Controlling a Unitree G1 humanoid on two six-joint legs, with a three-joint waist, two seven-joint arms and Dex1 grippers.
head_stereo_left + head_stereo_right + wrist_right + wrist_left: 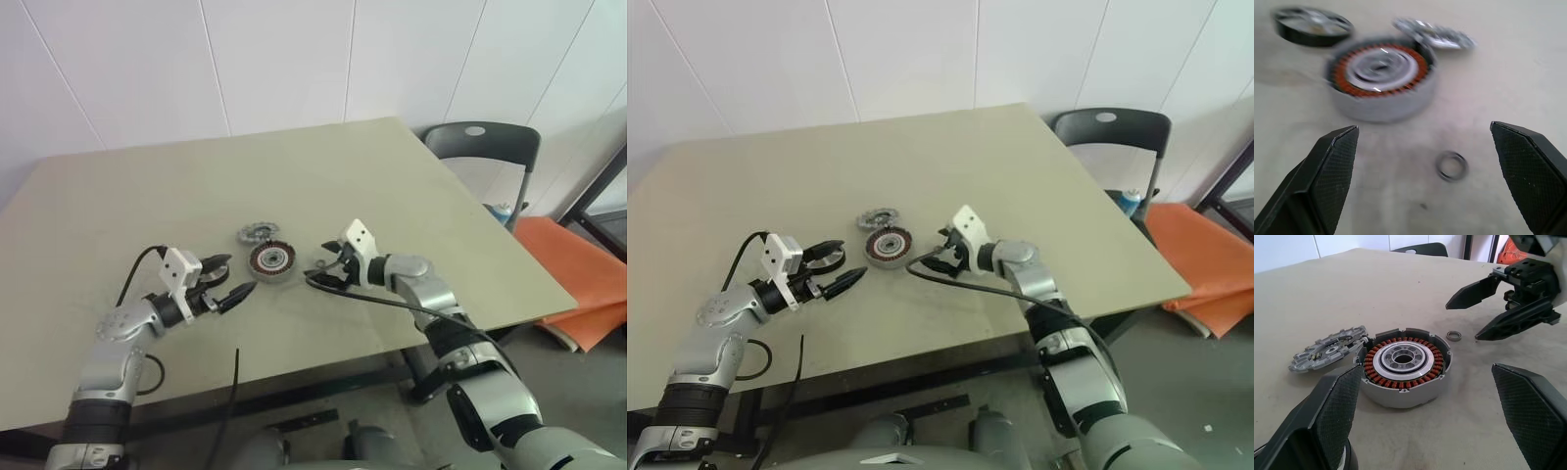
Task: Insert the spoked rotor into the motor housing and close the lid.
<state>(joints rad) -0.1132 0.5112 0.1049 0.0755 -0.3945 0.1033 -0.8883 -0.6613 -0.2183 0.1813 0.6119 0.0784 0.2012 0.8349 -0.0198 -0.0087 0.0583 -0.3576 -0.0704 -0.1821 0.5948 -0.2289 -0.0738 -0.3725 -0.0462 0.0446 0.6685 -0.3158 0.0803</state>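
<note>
Both my claws, left (233, 280) and right (324, 266), gape empty, flanking the round copper-wound motor housing (270, 259) on the beige surface (392, 186); grey lid leans against it, ready for pickup.

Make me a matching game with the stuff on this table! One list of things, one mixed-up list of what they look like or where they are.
Things:
1. motor housing
2. small metal ring
3. lid
4. chair

Clues:
a. propped against the housing's side
b. standing past the table's far corner
c. has a circle of copper-red windings
d. lying flat by itself

Pairs: 1-c, 2-d, 3-a, 4-b
</note>
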